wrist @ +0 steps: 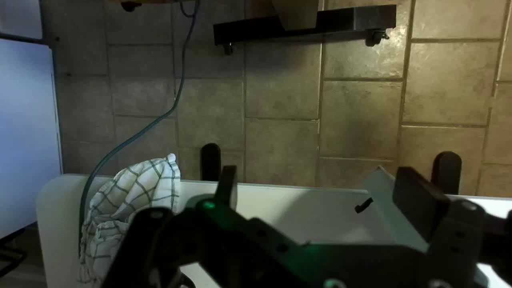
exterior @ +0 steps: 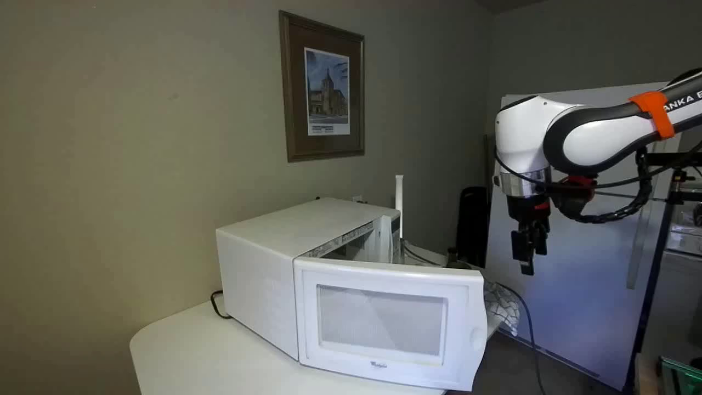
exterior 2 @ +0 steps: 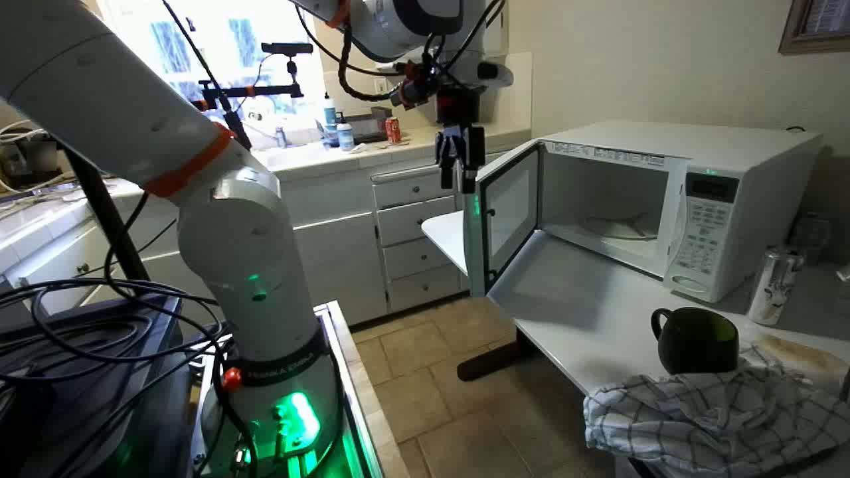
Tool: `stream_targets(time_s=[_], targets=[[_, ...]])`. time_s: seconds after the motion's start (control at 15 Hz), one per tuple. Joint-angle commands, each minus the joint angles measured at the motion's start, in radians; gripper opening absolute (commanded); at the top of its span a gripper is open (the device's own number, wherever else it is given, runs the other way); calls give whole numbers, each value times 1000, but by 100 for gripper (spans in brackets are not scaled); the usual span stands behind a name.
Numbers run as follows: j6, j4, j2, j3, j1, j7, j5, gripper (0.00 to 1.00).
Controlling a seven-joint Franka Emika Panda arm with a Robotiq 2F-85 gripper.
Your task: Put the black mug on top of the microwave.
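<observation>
Black mug upright by a checked cloth on the worktop, white microwave with its door open, end effector in mid-air, its fingers apart

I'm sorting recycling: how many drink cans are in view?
2: a red can on the counter, a silver can on the table beside the microwave. Others may be hidden.

The arm bends over, gripper pointing down, fingers wide apart

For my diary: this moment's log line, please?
rounded black mug: by white checked cloth; boxy white microwave: door open; black fingers: open, empty
</observation>
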Motion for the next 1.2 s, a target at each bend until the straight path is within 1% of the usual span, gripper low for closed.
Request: stream_targets(time_s=[0.0, 0.53, 0.6, 0.67, 0.87, 1.13], targets=[[-2, 1, 3, -19, 22, 9, -10, 100], [-2, 1, 3, -19, 22, 9, -10, 100], [5, 8, 0, -33, 16, 24, 15, 100], [11, 22, -8, -65, 1, 39, 52, 100], [-5, 74, -11, -137, -31, 42, 98, 100], [48, 177, 66, -221, -104, 68, 134, 100]])
